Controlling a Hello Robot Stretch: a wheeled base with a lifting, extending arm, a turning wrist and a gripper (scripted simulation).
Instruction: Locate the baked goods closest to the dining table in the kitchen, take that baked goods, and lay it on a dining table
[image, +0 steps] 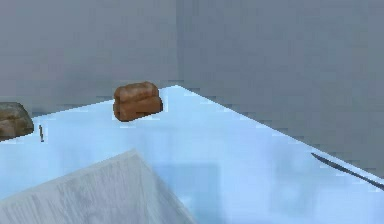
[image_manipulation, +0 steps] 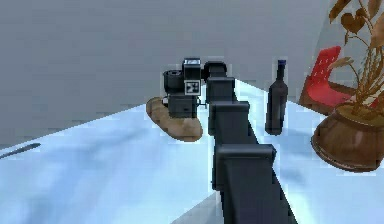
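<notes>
Bottle (image_manipulation: 277, 95) and plant pot (image_manipulation: 350, 142) near bread (image_manipulation: 175, 126)

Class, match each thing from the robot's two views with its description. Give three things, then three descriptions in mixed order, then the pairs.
Things:
1. loaf
2. bottle
3. chair

Descriptions:
A. red
B. brown, near the far corner of the pale blue table
C. dark, upright, right of the arm in the arm side view

Pairs: 1-B; 2-C; 3-A

The arm (image_manipulation: 236, 145) reaches far out, fingers (image_manipulation: 172, 84) at its tip by 2 white squares (image_manipulation: 189, 86)
</notes>
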